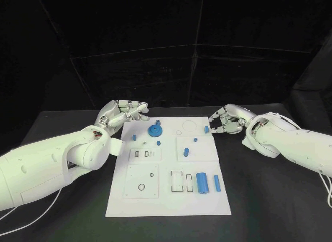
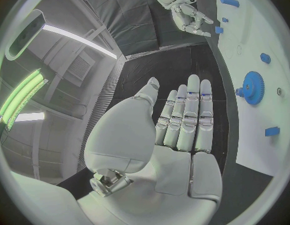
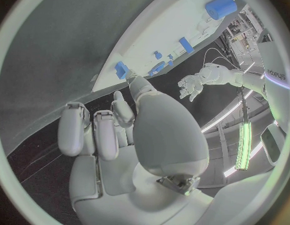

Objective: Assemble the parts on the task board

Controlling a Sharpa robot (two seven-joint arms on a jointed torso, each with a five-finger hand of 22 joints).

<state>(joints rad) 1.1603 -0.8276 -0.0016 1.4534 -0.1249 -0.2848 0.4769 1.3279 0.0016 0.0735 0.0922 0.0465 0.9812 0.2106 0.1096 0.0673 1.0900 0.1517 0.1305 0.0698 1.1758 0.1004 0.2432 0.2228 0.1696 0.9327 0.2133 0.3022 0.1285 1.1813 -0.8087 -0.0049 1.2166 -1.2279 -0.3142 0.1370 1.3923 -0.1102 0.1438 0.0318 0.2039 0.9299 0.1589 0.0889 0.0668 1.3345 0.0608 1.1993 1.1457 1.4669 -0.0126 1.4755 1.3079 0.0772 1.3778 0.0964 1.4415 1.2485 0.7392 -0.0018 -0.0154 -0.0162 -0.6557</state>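
Note:
The white task board [image 1: 169, 201] lies in the middle of the black table. A blue gear [image 1: 155, 132] stands on its far left part, also in the left wrist view [image 2: 251, 87]. A thick blue cylinder [image 1: 202, 182] and a thin blue bar [image 1: 216, 183] lie near the right edge. Several small blue pieces dot the far half, one [image 1: 206, 129] at the far right edge. My left hand [image 1: 126, 113] hovers off the board's far left corner, fingers straight and empty [image 2: 188, 120]. My right hand [image 1: 225, 119] hangs off the far right corner, fingers loosely bent, its thumb close beside that edge piece [image 3: 121, 69].
Black table surface [image 1: 274, 201] runs around the board on every side, with a dark curtain behind. Recesses and slots are cut into the board's near panels [image 1: 142, 180]. Cables trail from my right arm [image 1: 327, 191].

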